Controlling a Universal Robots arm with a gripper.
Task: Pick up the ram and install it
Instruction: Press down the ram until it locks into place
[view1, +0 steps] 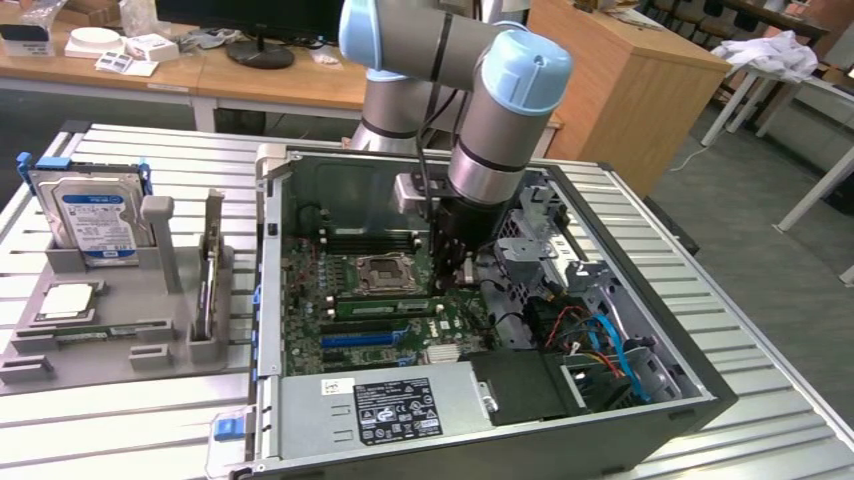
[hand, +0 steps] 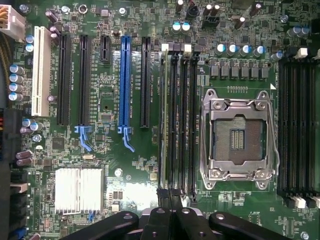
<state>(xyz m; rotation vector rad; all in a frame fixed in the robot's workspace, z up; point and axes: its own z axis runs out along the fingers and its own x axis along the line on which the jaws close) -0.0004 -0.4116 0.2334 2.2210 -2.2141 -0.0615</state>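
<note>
Arm reaches down into the open PC case (view1: 694, 390) from above; gripper (view1: 459, 262) sits low over the motherboard (view1: 334, 300), just beside the CPU socket (view1: 382, 270) on the exterior view's right.

Gripper (hand: 170, 220) state: fingers pressed together, fully closed, nothing visible between the tips. In the wrist view the dark finger linkages (hand: 120, 222) meet at the end of the memory slot bank.

The ram (hand: 164, 112): thin green stick standing on edge in the outermost slot of the 4-slot bank (hand: 182, 115) directly ahead of the fingertips. Its near end lies right at the closed tips; whether tips touch it I cannot tell. It runs straight away from the gripper, parallel to the other 3 black slots, which look unfilled. In the exterior view it shows as a green strip (view1: 380, 306) close by the gripper, on the near side of the socket.

Beyond that bank from the ram: the socket (hand: 239, 137), metal frame, bare contacts. Further still, a second bank of black slots (hand: 297, 125).

On the ram's other side: black expansion slots, 1 blue slot (hand: 124, 82), 1 white slot (hand: 40, 75), a finned silver heatsink (hand: 79, 189).

Well away from the gripper, outside the case: grey fixture (view1: 120, 300) holding a hard drive (view1: 96, 222) upright.
</note>
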